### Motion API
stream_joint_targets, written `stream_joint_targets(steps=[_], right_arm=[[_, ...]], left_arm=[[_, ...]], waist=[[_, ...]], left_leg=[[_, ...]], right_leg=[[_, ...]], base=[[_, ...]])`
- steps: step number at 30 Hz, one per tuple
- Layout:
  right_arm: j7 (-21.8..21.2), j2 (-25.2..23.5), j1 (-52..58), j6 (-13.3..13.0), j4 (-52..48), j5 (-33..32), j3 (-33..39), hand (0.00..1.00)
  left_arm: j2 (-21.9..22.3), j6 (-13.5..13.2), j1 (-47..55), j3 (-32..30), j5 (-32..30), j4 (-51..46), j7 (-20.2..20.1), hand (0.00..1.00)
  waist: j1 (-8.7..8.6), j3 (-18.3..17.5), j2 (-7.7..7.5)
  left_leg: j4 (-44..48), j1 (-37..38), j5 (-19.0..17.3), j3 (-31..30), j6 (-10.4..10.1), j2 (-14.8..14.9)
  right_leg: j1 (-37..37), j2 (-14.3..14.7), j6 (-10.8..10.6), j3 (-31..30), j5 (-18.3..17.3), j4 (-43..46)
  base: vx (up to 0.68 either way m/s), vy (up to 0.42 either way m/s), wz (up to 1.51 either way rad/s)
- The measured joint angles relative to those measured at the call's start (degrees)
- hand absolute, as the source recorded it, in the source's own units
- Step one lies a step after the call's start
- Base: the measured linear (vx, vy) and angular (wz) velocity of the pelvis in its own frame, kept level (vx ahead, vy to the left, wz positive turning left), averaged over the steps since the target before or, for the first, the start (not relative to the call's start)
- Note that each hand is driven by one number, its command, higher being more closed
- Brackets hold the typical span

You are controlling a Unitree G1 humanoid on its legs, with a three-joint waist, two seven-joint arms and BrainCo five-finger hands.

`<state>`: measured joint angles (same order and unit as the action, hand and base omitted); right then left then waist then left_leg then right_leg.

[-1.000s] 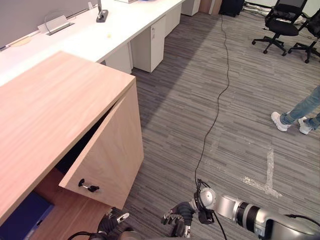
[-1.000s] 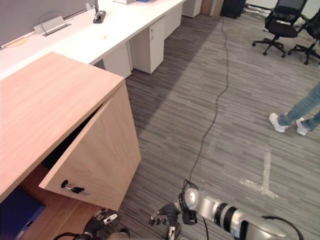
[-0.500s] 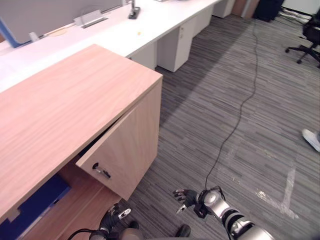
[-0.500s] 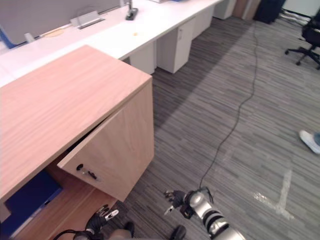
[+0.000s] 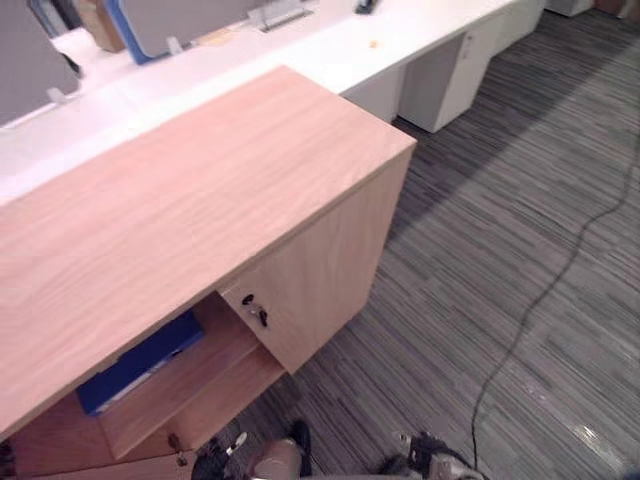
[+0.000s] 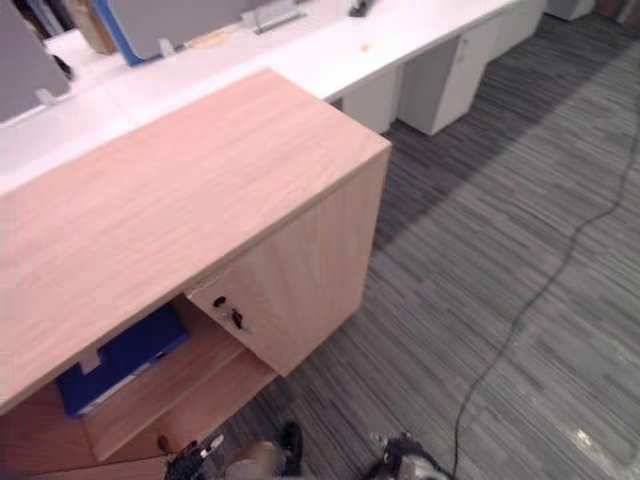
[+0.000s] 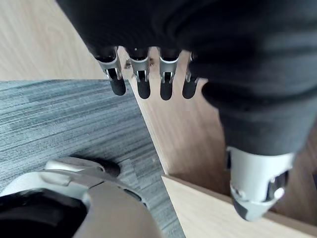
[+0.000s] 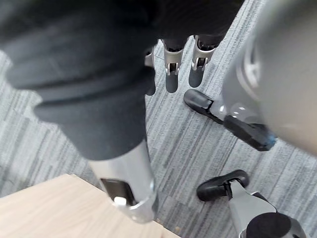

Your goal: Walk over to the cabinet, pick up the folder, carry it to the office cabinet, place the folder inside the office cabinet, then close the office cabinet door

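A blue folder (image 5: 140, 362) lies flat on the upper shelf of the light wood office cabinet (image 5: 200, 190), in its open left compartment. The right door (image 5: 320, 285), with a small key (image 5: 255, 311) near its edge, stands almost flush with the cabinet front. My left hand (image 7: 141, 82) hangs low by the cabinet's bottom edge, fingers straight, holding nothing. My right hand (image 8: 171, 72) hangs over the grey carpet, fingers relaxed and empty. Both hands sit at the bottom edge of the eye views, away from the folder.
A long white desk (image 5: 330, 60) with grey partition screens runs behind the cabinet. White drawer units (image 5: 440, 85) stand under it. Striped grey carpet (image 5: 520, 230) spreads to the right. A second wooden door panel with a metal hinge juts out low at the cabinet's left.
The camera has swung left, so the whole scene has shifted. The right door has gone from wide ajar to almost flush. My right hand has dropped toward the bottom edge.
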<state>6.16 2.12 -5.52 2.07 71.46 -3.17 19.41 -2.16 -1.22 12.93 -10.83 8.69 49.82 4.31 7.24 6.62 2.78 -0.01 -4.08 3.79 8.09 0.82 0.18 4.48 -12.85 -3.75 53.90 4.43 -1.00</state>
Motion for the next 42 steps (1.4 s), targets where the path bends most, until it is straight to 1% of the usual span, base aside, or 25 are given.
stream_joint_targets(steps=[2,5,6,8,9,10,11,13,15,16,17,18,20,22,26,27,28,29,30,31,33,36,38,40,42], right_arm=[[0.0,-0.1,0.4,0.0,0.0,0.1,0.9,0.00],[0.2,0.1,1.3,0.0,0.1,0.5,2.0,0.00],[0.2,0.8,2.8,-0.1,0.1,1.4,2.1,0.00],[0.2,1.1,3.1,-0.2,-0.7,2.1,3.8,0.00],[0.2,1.3,3.6,-0.5,-1.1,2.0,4.3,0.00],[0.2,0.9,3.6,-1.1,-2.2,2.0,4.3,0.00],[0.2,0.6,3.6,-1.5,-2.6,1.9,4.2,0.00],[0.2,-0.8,4.8,-2.3,-5.3,0.4,3.5,0.00],[0.2,-1.3,5.7,-2.4,-7.0,-1.0,3.2,0.00],[0.2,-1.6,5.7,-2.4,-7.0,-2.2,3.2,0.00],[0.2,-1.9,5.9,-2.4,-6.9,-2.5,3.3,0.00],[0.2,-2.5,6.4,-2.2,-6.6,-2.4,3.1,0.00],[0.2,-3.4,6.9,-2.1,-6.6,-2.4,2.6,0.00],[0.1,-3.9,6.5,-2.1,-6.5,-2.1,1.3,0.00],[0.0,-4.2,5.6,-2.2,-5.3,1.7,2.0,0.00],[0.1,-3.6,5.6,-2.3,-4.8,2.3,2.5,0.00],[0.1,-2.9,5.5,-2.4,-4.0,2.4,3.8,0.00],[0.2,-2.0,5.5,-2.3,-3.0,2.4,4.1,0.00],[0.2,-1.5,5.4,-2.2,-2.8,2.4,4.2,0.00],[0.3,-0.6,5.2,-2.2,-2.4,2.3,4.4,0.00],[0.5,-0.3,5.2,-2.1,-2.2,2.1,5.9,0.00],[0.8,-0.4,5.5,-2.0,-2.0,2.0,8.7,0.00],[0.8,-0.9,5.8,-1.9,-2.0,1.9,10.6,0.00],[0.9,-1.4,6.3,-1.9,-2.0,1.3,12.3,0.00],[0.9,-1.7,5.7,-1.8,-2.0,0.7,13.1,0.00]], left_arm=[[-0.3,-0.3,-0.5,0.4,-0.1,0.9,0.4,0.00],[-0.9,-1.1,-0.5,0.8,-0.6,1.6,0.5,0.00],[-1.1,-1.3,-0.4,1.5,-1.7,1.9,0.6,0.00],[-2.0,-1.7,-0.4,3.3,-2.8,2.6,0.6,0.00],[-2.8,-1.9,-0.6,5.1,-3.8,2.7,0.6,0.00],[-3.1,-2.1,-1.0,6.0,-5.0,3.0,0.8,0.00],[-3.2,-2.1,-1.3,6.2,-5.7,3.1,0.8,0.00],[-4.0,-2.6,-2.1,6.4,-7.0,3.7,1.0,0.00],[-4.3,-2.8,-3.1,6.7,-7.0,3.7,1.4,0.00],[-4.5,-3.1,-3.2,6.7,-7.0,3.6,1.8,0.00],[-4.7,-3.3,-3.1,6.7,-7.3,3.4,1.9,0.00],[-5.0,-3.6,-2.8,6.4,-7.9,2.6,2.4,0.00],[-5.0,-3.8,-1.6,4.9,-7.9,1.2,3.2,0.00],[-4.8,-3.7,-1.1,4.6,-7.9,1.3,3.3,0.00],[-4.6,-3.8,-1.9,3.6,-5.6,1.4,3.6,0.00],[-4.5,-3.9,-2.0,3.7,-5.3,1.4,3.7,0.00],[-4.7,-3.9,-2.9,4.3,-5.3,1.5,3.8,0.00],[-5.1,-3.9,-3.2,5.6,-5.5,1.4,3.9,0.00],[-5.1,-3.8,-3.2,6.2,-5.7,1.4,3.9,0.00],[-4.9,-3.7,-3.0,7.5,-7.1,1.4,4.0,0.00],[-5.3,-3.7,-2.9,8.5,-8.5,1.4,3.9,0.00],[-7.0,-3.6,-3.3,13.1,-12.0,1.4,3.5,0.00],[-8.0,-3.6,-3.5,15.1,-15.1,1.4,3.1,0.00],[-9.0,-3.6,-4.3,18.1,-17.6,1.4,2.3,0.00],[-9.3,-3.6,-4.4,19.0,-17.8,1.4,1.9,0.00]], waist=[[-0.25,0.0,-0.23],[-0.44,-0.5,-1.09],[-0.84,-1.2,-1.05],[-1.50,-1.3,-1.25],[-2.23,-1.4,-1.00],[-2.33,-1.5,-0.77],[-2.43,-1.4,-0.78],[-3.19,-1.5,-1.32],[-3.69,-1.4,-1.95],[-4.15,-1.7,-2.56],[-4.30,-2.1,-3.12],[-4.55,-3.1,-4.79],[-4.38,-4.1,-6.25],[-4.22,-5.1,-6.08],[-4.51,-4.0,-6.22],[-4.96,-3.4,-6.13],[-5.91,-2.7,-5.25],[-5.98,-2.0,-4.90],[-5.97,-1.6,-4.23],[-5.95,-1.0,-2.67],[-5.90,-0.9,-2.01],[-6.10,-0.6,-2.44],[-6.15,-0.8,-2.95],[-6.50,-1.2,-3.64],[-6.37,-1.2,-3.48]], left_leg=[[-3.9,2.2,2.1,-2.5,0.0,-0.9],[-4.7,3.3,2.7,-6.7,0.0,-3.9],[-4.4,3.4,2.5,-9.2,0.4,-6.2],[-3.7,4.5,2.9,-13.6,0.9,-8.7],[-3.0,5.3,2.7,-17.2,3.2,-10.0],[-1.1,5.1,2.1,-20.3,4.6,-10.1],[-0.2,5.1,1.9,-21.7,4.6,-10.0],[4.4,4.3,-0.9,-27.3,4.6,-11.0],[6.0,3.9,-2.6,-31.1,4.6,-12.3],[6.2,3.8,-3.8,-30.0,4.5,-12.2],[6.0,3.6,-3.8,-29.4,4.3,-12.3],[5.3,3.8,-3.4,-29.0,4.4,-12.9],[5.2,4.1,-3.0,-29.7,4.0,-13.5],[6.0,3.4,-3.8,-31.3,3.0,-12.5],[12.8,-0.4,-7.2,-35.2,-1.8,-10.2],[14.1,-1.3,-9.3,-31.6,-1.6,-8.7],[17.1,-3.7,-11.4,-21.4,0.0,-4.8],[20.8,-6.2,-12.6,-9.4,-0.7,-0.2],[22.7,-7.1,-13.3,-3.2,-0.4,2.4],[25.9,-8.5,-14.2,5.7,0.8,5.5],[25.9,-9.0,-14.6,5.5,1.0,4.1],[22.5,-9.0,-14.8,4.7,1.0,0.0],[18.6,-7.9,-12.2,2.0,2.4,-3.3],[7.4,-4.4,-5.3,-2.0,4.7,-7.7],[3.6,-3.1,-2.4,-4.6,5.8,-8.9]], right_leg=[[1.9,-0.6,-0.5,3.0,0.0,0.5],[5.3,-4.9,-2.7,9.4,-1.7,5.8],[6.0,-10.5,-2.9,12.1,-4.4,15.2],[6.6,-17.3,-0.6,11.0,-5.1,26.2],[4.8,-21.2,2.5,4.7,-4.4,34.3],[1.6,-19.3,1.5,-6.5,-9.6,36.2],[0.1,-17.2,0.7,-12.0,-11.8,35.9],[-5.0,-7.5,-0.4,-34.8,-15.6,30.2],[-6.5,-2.9,-2.5,-46.9,-16.8,25.5],[-6.6,-1.9,-3.4,-50.1,-16.6,22.2],[-6.4,-2.1,-4.8,-49.9,-15.9,20.9],[-6.3,-3.1,-7.1,-49.2,-14.2,18.7],[-6.0,-3.0,-5.9,-47.2,-11.2,15.8],[-4.9,-1.7,-5.6,-44.7,-11.3,13.6],[-1.5,2.3,-3.9,-38.8,-10.3,10.1],[-0.3,3.0,-3.7,-36.4,-10.4,9.8],[1.3,3.7,-2.6,-32.8,-11.0,9.8],[2.2,4.0,-1.6,-30.6,-11.8,9.7],[2.7,4.3,-1.6,-30.1,-12.0,9.7],[2.9,4.3,-2.2,-29.4,-12.8,10.0],[2.4,3.3,-3.0,-29.0,-14.1,11.2],[2.1,0.4,-3.7,-27.4,-14.8,11.5],[3.0,-0.4,-3.2,-26.3,-14.5,9.8],[3.7,-2.4,-2.0,-22.6,-13.4,9.5],[4.6,-2.6,-1.7,-21.4,-12.6,9.8]], base=[[0.14,0.069,1.01],[0.14,0.133,1.15],[0.17,0.216,1.36],[0.20,0.230,1.42],[0.16,0.213,1.47],[0.12,0.178,1.41],[0.04,0.081,1.26],[0.03,-0.048,1.28],[0.00,-0.139,1.39],[-0.01,-0.178,1.50],[0.01,-0.171,1.48],[0.04,-0.194,1.24],[0.07,-0.195,0.82],[0.11,-0.220,0.37],[0.10,-0.253,0.66],[-0.01,-0.206,1.14],[-0.08,-0.187,1.16],[-0.10,-0.171,0.92],[-0.10,-0.073,0.53],[-0.05,0.004,0.20],[0.02,0.145,0.31],[0.05,0.177,0.48],[0.08,0.105,0.77],[0.13,0.047,1.08],[0.15,0.033,0.84]])
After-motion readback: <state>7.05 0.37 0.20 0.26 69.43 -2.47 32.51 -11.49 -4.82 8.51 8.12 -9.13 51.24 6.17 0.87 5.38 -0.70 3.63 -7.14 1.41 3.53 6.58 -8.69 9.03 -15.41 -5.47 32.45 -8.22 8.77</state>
